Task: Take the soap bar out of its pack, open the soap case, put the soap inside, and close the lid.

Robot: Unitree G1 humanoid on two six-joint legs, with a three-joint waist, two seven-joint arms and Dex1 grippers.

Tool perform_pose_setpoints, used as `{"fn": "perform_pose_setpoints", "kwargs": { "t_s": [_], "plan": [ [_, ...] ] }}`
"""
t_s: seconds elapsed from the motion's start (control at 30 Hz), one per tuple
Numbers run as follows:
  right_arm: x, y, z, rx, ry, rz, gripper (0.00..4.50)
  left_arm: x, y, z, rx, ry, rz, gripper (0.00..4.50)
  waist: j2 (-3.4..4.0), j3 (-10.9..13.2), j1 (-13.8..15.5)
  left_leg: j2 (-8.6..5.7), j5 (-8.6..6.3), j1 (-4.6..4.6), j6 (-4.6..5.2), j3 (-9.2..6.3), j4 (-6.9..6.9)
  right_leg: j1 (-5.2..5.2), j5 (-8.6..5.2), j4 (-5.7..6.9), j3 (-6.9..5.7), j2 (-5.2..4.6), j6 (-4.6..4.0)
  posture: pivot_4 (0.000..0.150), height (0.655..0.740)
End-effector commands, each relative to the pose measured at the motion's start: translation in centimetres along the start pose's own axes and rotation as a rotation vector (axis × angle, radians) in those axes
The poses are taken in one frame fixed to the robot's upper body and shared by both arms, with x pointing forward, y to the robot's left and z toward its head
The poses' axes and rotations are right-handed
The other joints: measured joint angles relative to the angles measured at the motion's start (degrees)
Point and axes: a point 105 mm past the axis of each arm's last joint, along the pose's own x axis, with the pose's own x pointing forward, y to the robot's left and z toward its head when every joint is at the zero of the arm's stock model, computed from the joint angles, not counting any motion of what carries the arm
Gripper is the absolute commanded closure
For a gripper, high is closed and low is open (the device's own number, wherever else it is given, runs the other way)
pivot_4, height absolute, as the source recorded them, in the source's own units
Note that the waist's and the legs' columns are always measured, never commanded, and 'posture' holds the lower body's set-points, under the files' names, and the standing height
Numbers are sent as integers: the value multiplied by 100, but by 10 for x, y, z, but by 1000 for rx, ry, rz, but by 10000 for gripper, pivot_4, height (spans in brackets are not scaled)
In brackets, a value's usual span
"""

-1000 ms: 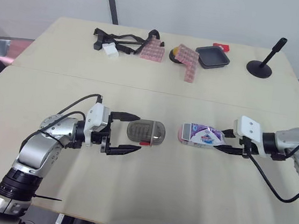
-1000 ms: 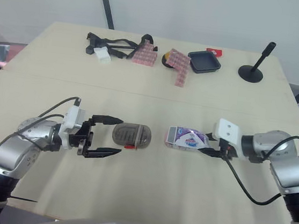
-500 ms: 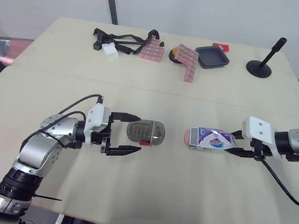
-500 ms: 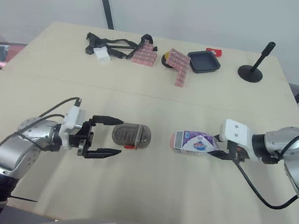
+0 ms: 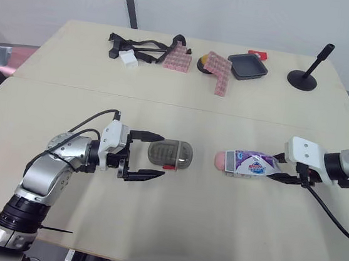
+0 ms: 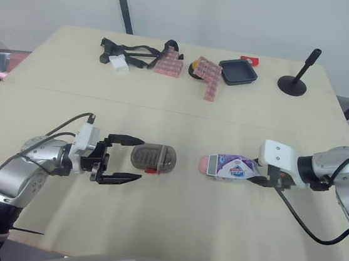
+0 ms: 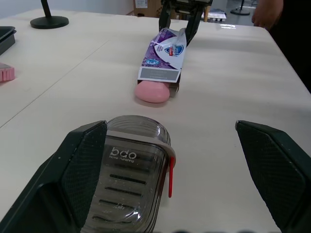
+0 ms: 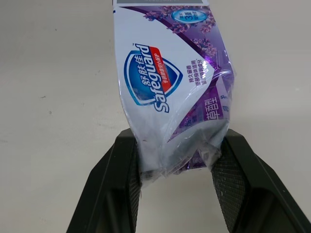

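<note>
- The right tool [image 8: 175,162] is clenched on the crimped tail of the purple soap pack [image 5: 254,164], which lies flat on the tabletop towards its right edge.
- The pink soap bar [image 7: 152,92] pokes out of the pack's open mouth and points at the soap case [image 5: 170,153].
- I'd say the step in hand is getting the bar free. The pinch should stay on the empty tail, clear of the bar, so nothing squeezes the bar back in.
- Drawing the wrapper low and straight towards the right edge should leave the bar on the tabletop, not flick it away.
- The left tool [image 5: 161,155] is spread wide, a finger on either side of the shut smoky case near the middle of the tabletop. Whether it touches, I can't tell.
- The case's red latch [image 7: 170,175] faces the near edge, handy for the opening to come.
</note>
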Motion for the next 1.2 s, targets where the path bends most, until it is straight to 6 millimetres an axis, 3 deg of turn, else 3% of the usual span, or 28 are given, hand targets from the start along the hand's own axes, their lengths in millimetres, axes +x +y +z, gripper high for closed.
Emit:
{"fn": "perform_pose_setpoints", "kwargs": {
  "t_s": [0.03, 0.2, 0.5, 0.73, 0.87, 1.0, 1.2],
  "plan": [
    [-14, -7, 5, -18, 8, -43, 24711, -1, 0, 5, 37, 0, -7, 0, 0, 0, 1, 0, 0, 0, 0, 0, 0, 0, 0, 0, 0, 0, 0, 1500, 7398],
    [-26, -8, 1, 5, 26, -64, 24711, -2, 0, 5, 38, 1, -12, 0, 0, 0, 15, 0, 0, 0, 0, 0, 0, 0, 0, -1, 0, 0, 0, 1500, 7398],
    [-65, 1, -19, 84, 36, -111, 24711, -1, 1, 5, 42, 6, -21, 0, 0, 0, 56, 1, -2, -2, 3, 1, 0, 0, 0, -5, -1, -1, 0, 1500, 7398],
    [-89, -2, -32, 258, -53, -266, 24711, 0, 3, 4, 42, 4, -25, 0, 0, 0, 53, 2, -2, -1, 5, 0, 2, 0, -1, -4, -1, -1, -1, 1500, 7398],
    [-90, -3, -40, 402, -147, -386, 24711, 1, 2, 4, 42, 2, -27, 0, 0, -1, 61, 3, -3, -3, 7, -1, 3, 0, -2, -5, -5, -1, -3, 1500, 7398],
    [-87, -16, -51, 542, -183, -628, 24711, 1, 2, 4, 41, -1, -25, 0, 6, -4, 46, 3, -2, -1, 7, 0, 3, -3, -4, -3, -3, -1, -7, 1500, 7398],
    [-65, -20, -58, 726, -167, -878, 24711, 2, 1, 7, 42, -19, -24, 0, 19, -11, 51, 3, -1, 0, 5, 1, 2, -4, -5, 0, -2, 1, -8, 1500, 7398]
  ]
}}
